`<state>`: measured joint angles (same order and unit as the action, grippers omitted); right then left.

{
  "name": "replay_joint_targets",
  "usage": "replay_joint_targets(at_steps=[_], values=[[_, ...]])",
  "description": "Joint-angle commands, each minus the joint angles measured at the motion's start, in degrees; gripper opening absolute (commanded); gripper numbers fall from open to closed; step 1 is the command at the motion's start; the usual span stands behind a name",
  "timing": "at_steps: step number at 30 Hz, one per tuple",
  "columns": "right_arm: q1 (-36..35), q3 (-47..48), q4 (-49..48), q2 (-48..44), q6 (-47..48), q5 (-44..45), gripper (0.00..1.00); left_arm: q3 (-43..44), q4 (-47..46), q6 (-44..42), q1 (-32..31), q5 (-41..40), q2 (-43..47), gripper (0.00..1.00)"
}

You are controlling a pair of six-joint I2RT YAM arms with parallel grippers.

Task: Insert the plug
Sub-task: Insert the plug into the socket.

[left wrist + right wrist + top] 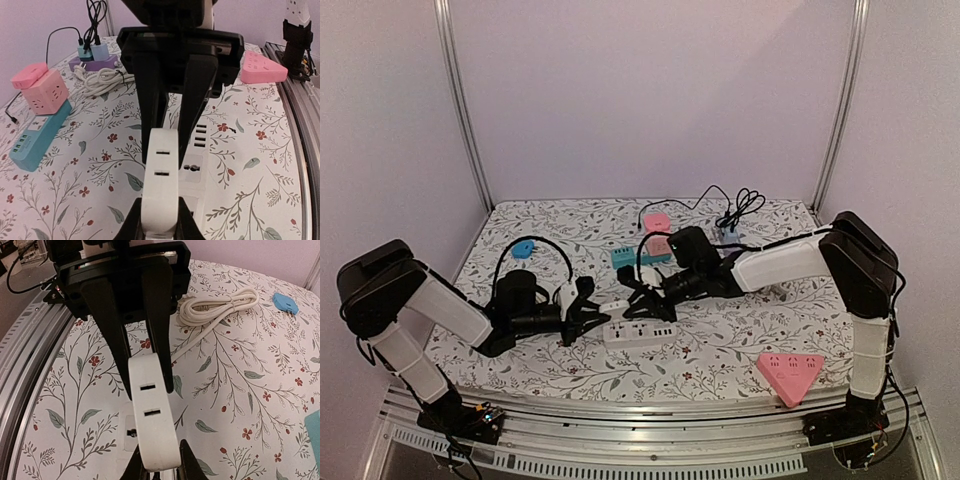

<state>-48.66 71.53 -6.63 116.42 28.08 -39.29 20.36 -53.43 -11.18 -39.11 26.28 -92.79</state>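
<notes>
Left claw (159, 227) pressed tight on the near end of a white plug (160, 175), one black finger on each side. Right claw (157, 467) pinching the same plug from the opposite end, tip to tip with the left claw. Plug held roughly level between the two, long and rounded, with two small slots on its upper face.

Directly beneath both claws, a white strip (640, 334) lying flat on a flowered cloth (770, 330), sockets facing up. Plug just above the strip, near the end closest to the left claw; contact between the two impossible to tell.

To the left of the left claw, a teal strip (37, 140) flat on the cloth, with a pink cube (47, 95) at its far end. Farther ahead on that side, a coiled white cord (102, 80), and past it a purple block (95, 62) with small adapters and black cables plugged in. Ahead and to the right of the left claw, well apart, a pink triangle (262, 67) with sockets, close to the metal rail.

Far ahead and to the right of the right claw, beyond the cord, a small blue plug (285, 302) alone on the cloth.
</notes>
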Motion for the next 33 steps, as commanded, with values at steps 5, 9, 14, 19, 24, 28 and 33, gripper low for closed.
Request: replay_joint_targets(at_steps=[5, 9, 14, 19, 24, 28, 33], values=[[0.7, 1.9, -0.1, 2.8, -2.7, 2.2, 0.0, 0.4, 1.7, 0.0, 1.3, -2.2, 0.0, 0.0], [0.7, 1.2, -0.1, 2.8, -2.9, 2.6, 0.0, 0.3, 2.8, -0.1, 1.3, -2.4, 0.7, 0.0], [0.7, 0.5, -0.1, 1.8, -3.0, 3.3, 0.0, 1.1, 3.7, 0.1, 1.3, -1.2, -0.3, 0.0], [0.7, -0.6, 0.3, 0.5, -2.8, 4.0, 0.0, 1.6, 1.7, 0.8, 1.3, -0.8, -2.9, 0.0], [0.7, -1.3, 0.6, 0.3, -2.7, 4.5, 0.0, 1.7, 2.2, 0.5, 1.3, -0.4, -3.1, 0.0], [0.7, -1.2, 0.6, 0.4, -2.8, 4.8, 0.0, 1.8, 3.0, -0.1, 1.3, -0.8, -2.7, 0.0], [0.7, -1.2, 0.7, 1.8, -2.8, 6.0, 0.0, 1.9, 3.8, 2.0, 1.0, -1.1, -3.8, 0.0]])
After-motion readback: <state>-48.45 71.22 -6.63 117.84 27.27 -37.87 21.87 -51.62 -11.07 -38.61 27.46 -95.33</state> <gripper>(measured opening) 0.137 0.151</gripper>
